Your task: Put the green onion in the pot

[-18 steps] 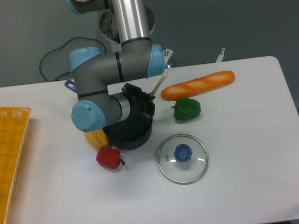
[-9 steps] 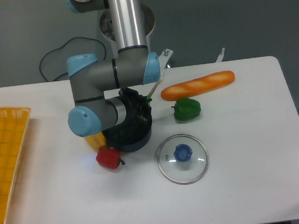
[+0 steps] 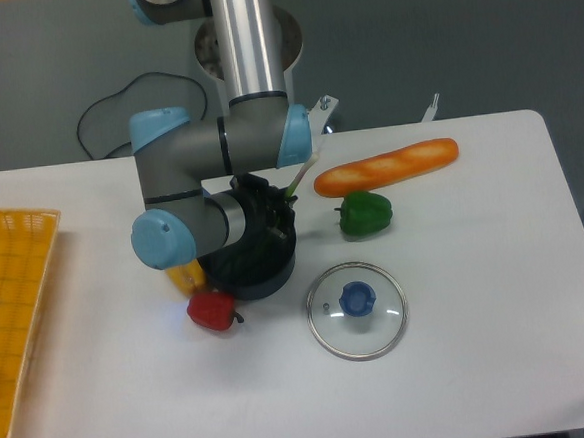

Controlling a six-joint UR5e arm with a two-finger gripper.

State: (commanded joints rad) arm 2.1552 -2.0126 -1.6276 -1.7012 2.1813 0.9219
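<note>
A white table (image 3: pixel 478 296) is seen before a grey wall. From the left, a dark pot (image 3: pixel 260 266) sits under the robot's wrist. The gripper (image 3: pixel 272 215) is lowered into it; its jaws cannot be made out. A green onion (image 3: pixel 302 175) juts from the rim beside it, apparently partly in.

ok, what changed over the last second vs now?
The arm's wrist shifted slightly left and down over the pot, carrying the gripper along; most of that came early. The green onion tip still pokes out beside it. The grip was eased a little, out of sight. Lid, bread and peppers stayed put.
</note>
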